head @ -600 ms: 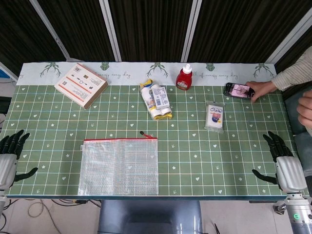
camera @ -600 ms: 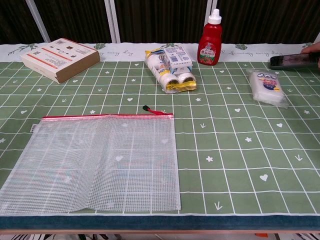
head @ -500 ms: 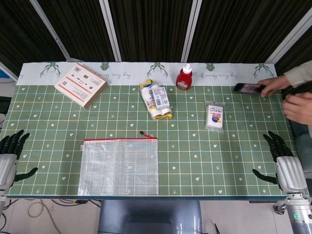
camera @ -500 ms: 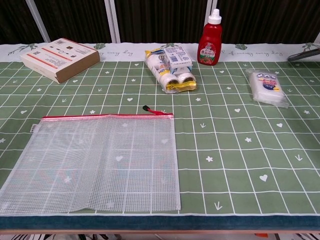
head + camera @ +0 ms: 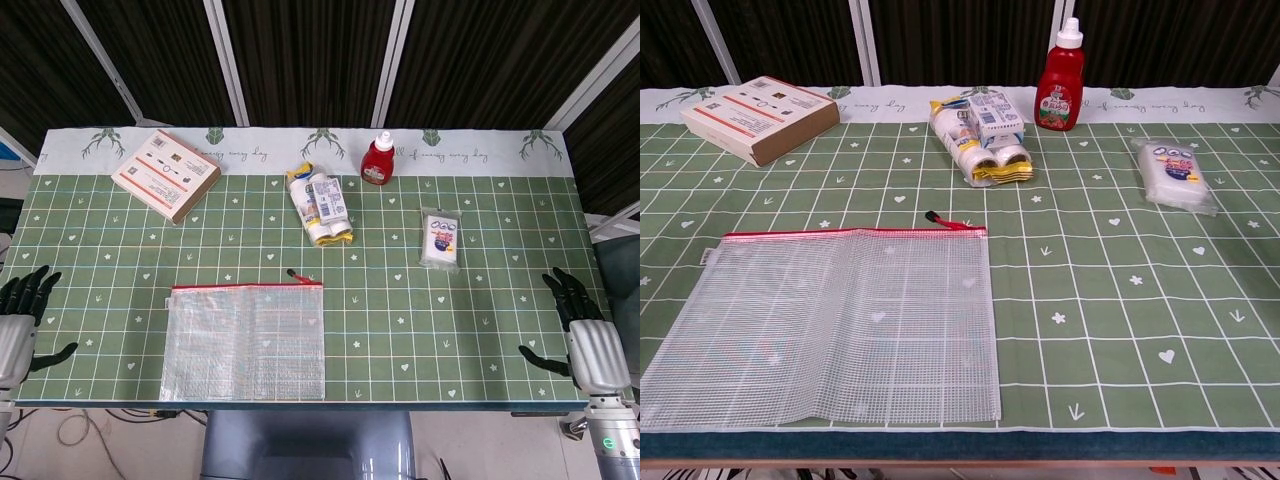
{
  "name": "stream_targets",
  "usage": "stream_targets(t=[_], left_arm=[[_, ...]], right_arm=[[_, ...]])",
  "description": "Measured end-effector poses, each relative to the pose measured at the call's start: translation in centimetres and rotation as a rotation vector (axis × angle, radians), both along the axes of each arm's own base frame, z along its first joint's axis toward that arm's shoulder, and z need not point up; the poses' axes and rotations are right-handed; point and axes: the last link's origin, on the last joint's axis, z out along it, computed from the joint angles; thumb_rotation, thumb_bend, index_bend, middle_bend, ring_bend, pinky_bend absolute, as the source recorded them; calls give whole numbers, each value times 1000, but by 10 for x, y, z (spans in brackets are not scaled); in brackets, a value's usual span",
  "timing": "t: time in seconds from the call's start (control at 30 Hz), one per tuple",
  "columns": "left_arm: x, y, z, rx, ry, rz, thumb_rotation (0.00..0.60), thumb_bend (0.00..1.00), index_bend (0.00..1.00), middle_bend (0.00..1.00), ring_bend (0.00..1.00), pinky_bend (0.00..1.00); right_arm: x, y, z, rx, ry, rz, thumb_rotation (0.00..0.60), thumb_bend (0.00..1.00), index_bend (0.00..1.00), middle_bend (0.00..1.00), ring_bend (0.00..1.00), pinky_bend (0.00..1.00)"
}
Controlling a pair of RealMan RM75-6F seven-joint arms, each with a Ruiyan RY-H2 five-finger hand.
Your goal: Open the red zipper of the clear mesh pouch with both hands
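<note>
Clear mesh pouch (image 5: 835, 320) flat, red zipper (image 5: 850, 232) closed; left hand (image 5: 18, 325), right hand (image 5: 585, 335) fingers spread, empty, unseen from chest.

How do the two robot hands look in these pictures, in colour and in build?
In the head view, the left hand and the right hand look alike: black, slender fingers on a pale silver-grey palm shell. Below the right hand sits a grey wrist section with a small green light. No sleeves or readable markings show. The chest view shows neither hand.
</note>
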Motion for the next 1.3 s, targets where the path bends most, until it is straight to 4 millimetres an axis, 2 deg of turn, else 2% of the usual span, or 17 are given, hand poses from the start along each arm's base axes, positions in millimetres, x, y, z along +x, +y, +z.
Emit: stream_targets(t=[0.23, 0.37, 0.67, 1.0, 1.3], left_arm=[[10, 11, -1, -5, 11, -22, 600, 61, 0, 0, 0, 0], [21, 25, -3, -11, 29, -49, 600, 84, 3, 0, 0, 0], [75, 82, -26, -79, 89, -155, 600, 122, 79, 0, 0, 0], [140, 148, -85, -190, 143, -202, 600, 148, 227, 0, 0, 0], [188, 183, -146, -292, 183, -207, 600, 160, 320, 33, 0, 0]], right_arm=[[-2, -3, 0, -8, -5, -16, 600, 127, 0, 0, 0, 206], [-2, -4, -2, -7, -4, -17, 600, 127, 0, 0, 0, 206], [-4, -7, -3, -9, -18, -46, 600, 129, 0, 0, 0, 206], [-6, -9, -5, 6, -41, -71, 600, 136, 0, 0, 0, 206], [-7, -9, -6, 20, -62, -92, 600, 145, 0, 0, 0, 206]])
